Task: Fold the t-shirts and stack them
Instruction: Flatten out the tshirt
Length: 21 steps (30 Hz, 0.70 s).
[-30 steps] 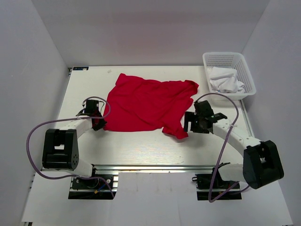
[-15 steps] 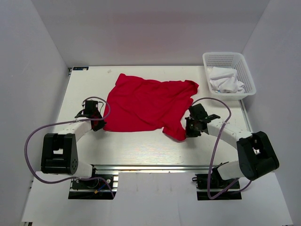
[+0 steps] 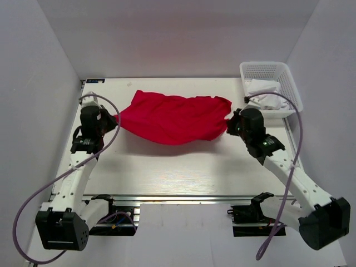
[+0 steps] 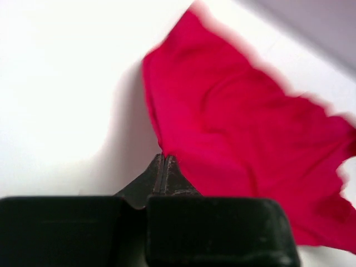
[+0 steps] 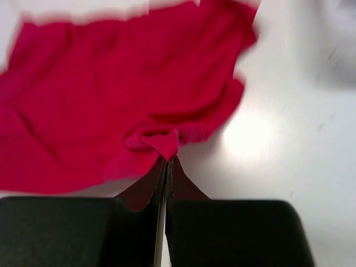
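A bright red t-shirt [image 3: 172,117] hangs stretched between my two grippers above the white table, sagging in the middle. My left gripper [image 3: 114,118] is shut on its left edge; in the left wrist view the cloth [image 4: 245,139] spreads away from the closed tips [image 4: 164,158]. At the other side my right gripper [image 3: 229,123] is shut on a bunched corner, and the right wrist view has the red fabric [image 5: 111,100] fanning out from the pinched fold at the tips [image 5: 167,160].
A white mesh basket [image 3: 289,78] stands at the back right corner with white cloth [image 3: 266,95] inside. The table's bare surface [image 3: 183,167] lies in front of the shirt. Grey walls enclose the table on three sides.
The right gripper closed on the shirt's lower right corner. Both arms then rose and moved back and apart, lifting the shirt off the table and stretching it between them.
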Tool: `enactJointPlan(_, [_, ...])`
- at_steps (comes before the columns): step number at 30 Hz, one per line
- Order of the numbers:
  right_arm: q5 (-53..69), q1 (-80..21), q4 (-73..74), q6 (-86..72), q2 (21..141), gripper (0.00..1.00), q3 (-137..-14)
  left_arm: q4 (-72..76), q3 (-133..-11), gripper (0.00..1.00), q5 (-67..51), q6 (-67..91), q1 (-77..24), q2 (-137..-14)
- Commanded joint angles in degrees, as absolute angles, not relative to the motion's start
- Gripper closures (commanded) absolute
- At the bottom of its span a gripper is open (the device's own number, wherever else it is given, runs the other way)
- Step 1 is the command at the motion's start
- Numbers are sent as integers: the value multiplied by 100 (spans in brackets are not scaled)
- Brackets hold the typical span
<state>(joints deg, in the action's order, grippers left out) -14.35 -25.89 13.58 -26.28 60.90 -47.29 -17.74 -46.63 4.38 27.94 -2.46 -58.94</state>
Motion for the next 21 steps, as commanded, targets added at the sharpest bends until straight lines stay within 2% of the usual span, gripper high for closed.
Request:
enactJointPlan(1, [-2564, -2566, 308, -2347, 5687, 100, -5255, -1512, -5404, 100, 501, 2654, -246, -5634])
enactJointPlan(6, [-3172, -2558, 124, -1697, 5704, 100, -6281, -1318, -6256, 100, 571, 2462, -246, -5686])
enactJointPlan(10, [-3638, -2566, -543, -769, 5678, 100, -6854, -1397, -7423, 100, 738, 2189, -246, -5958])
enactJointPlan(21, [-3199, -2575, -756, 835, 5950, 100, -8910, -1529, -9139, 100, 738, 1556, -246, -5915])
